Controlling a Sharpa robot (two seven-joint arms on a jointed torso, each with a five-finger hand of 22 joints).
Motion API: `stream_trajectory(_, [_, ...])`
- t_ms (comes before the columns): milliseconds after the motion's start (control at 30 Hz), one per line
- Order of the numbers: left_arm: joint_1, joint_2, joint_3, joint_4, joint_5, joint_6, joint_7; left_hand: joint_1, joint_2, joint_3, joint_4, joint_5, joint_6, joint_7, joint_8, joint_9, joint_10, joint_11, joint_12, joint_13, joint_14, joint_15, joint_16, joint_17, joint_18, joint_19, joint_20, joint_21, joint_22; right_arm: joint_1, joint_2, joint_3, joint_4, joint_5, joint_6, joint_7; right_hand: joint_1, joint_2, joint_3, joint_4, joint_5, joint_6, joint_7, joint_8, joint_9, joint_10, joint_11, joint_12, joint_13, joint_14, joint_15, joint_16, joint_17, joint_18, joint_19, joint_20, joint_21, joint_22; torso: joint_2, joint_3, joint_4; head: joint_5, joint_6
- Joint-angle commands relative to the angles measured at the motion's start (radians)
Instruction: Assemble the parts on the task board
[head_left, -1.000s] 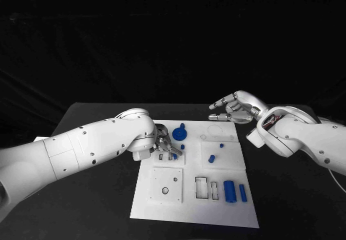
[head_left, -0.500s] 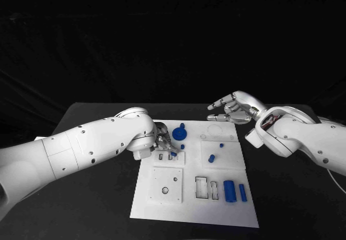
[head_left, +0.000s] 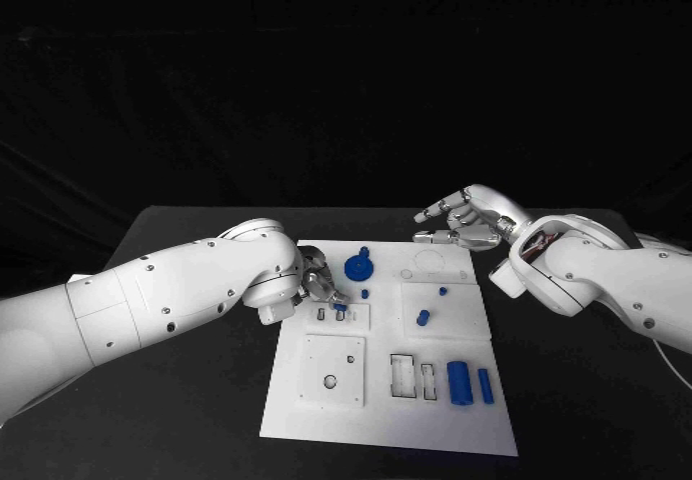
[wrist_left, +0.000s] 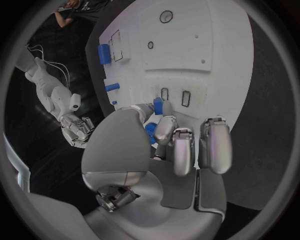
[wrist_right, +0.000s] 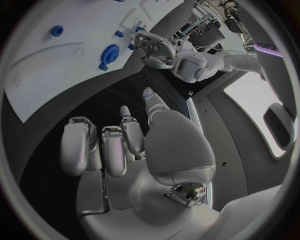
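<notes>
The white task board (head_left: 389, 405) lies in the middle of the black table. My left hand (head_left: 320, 285) hangs low over the board's far left part. It pinches a small blue part (wrist_left: 157, 106) between thumb and finger, right above two small slots (head_left: 330, 314). A blue gear (head_left: 358, 267) sits just beyond that hand. My right hand (head_left: 464, 222) hovers over the board's far right corner, fingers apart and holding nothing. The right wrist view shows the gear (wrist_right: 111, 51) and my left hand (wrist_right: 153, 46) past the right hand's fingers.
Two blue cylinders (head_left: 470, 383) lie at the board's near right beside two rectangular slots (head_left: 414, 377). A short blue piece (head_left: 423, 318) and two small pegs (head_left: 443, 291) stand mid-board. A square plate with holes (head_left: 332, 368) is at the near left.
My left hand has drawn slightly to the left, carrying the small blue part closer over the two slots. The right hand has barely moved.
</notes>
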Motion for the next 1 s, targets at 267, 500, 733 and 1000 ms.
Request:
stream_trajectory(267, [-0.008,-0.048,-0.003,0.079,-0.048,-0.078,0.006,-0.027,-0.013,0.192,-0.187,-0.004,-0.001,-0.006,0.009,0.010,0.007,0.003,0.001,0.004,0.103,-0.001,0.003,0.263,-0.005,0.030,0.002,0.000,0.027,-0.001,-0.004,-0.003,0.003,-0.008,-0.027,0.005,-0.003,0.008,-0.010,0.003,0.007,-0.006,-0.002,0.002,0.001,-0.010,0.000,-0.015,0.086,0.069,0.007,-0.006,0.120,0.021,-0.007,0.000,-0.007,-0.004,0.000,-0.0018,0.0023,-0.001,0.004])
stream_trajectory(500, [-0.014,-0.058,-0.012,0.098,-0.108,-0.070,0.005,-0.028,-0.016,0.195,-0.193,-0.005,0.000,-0.006,0.009,0.011,0.008,0.003,0.002,0.005,0.103,-0.001,0.003,0.263,-0.005,0.030,0.002,0.000,0.028,-0.001,-0.005,-0.004,0.003,-0.008,-0.028,0.005,-0.004,0.008,-0.011,0.004,0.007,-0.006,-0.003,0.002,0.001,-0.011,0.000,-0.017,0.085,0.068,0.007,-0.007,0.120,0.021,-0.007,0.000,-0.007,-0.004,0.000,-0.0010,0.0007,-0.001,0.002])
stream_trajectory(733, [-0.022,-0.051,-0.014,0.104,-0.172,-0.068,0.006,-0.029,-0.017,0.196,-0.196,-0.005,0.000,-0.006,0.009,0.011,0.009,0.003,0.003,0.006,0.103,-0.001,0.003,0.263,-0.005,0.031,0.002,0.002,0.030,-0.001,-0.005,-0.004,0.003,-0.008,-0.026,0.006,-0.004,0.007,-0.012,0.004,0.007,-0.006,-0.003,0.002,0.001,-0.011,0.000,-0.017,0.085,0.068,0.007,-0.007,0.119,0.021,-0.007,0.000,-0.007,-0.004,0.001,-0.0019,0.0001,0.000,0.003])
stream_trajectory(1000, [-0.027,-0.044,-0.017,0.107,-0.212,-0.068,0.000,-0.029,-0.018,0.197,-0.198,-0.005,0.000,-0.006,0.009,0.011,0.011,0.003,0.005,0.008,0.103,-0.001,0.003,0.263,-0.006,0.031,0.002,0.002,0.031,-0.001,-0.004,-0.005,0.003,-0.008,-0.023,0.005,-0.005,0.008,-0.013,0.005,0.007,-0.005,-0.003,0.002,0.001,-0.011,0.000,-0.017,0.085,0.068,0.007,-0.007,0.120,0.021,-0.007,0.000,-0.008,-0.005,0.002,-0.0012,0.0004,-0.001,0.001])
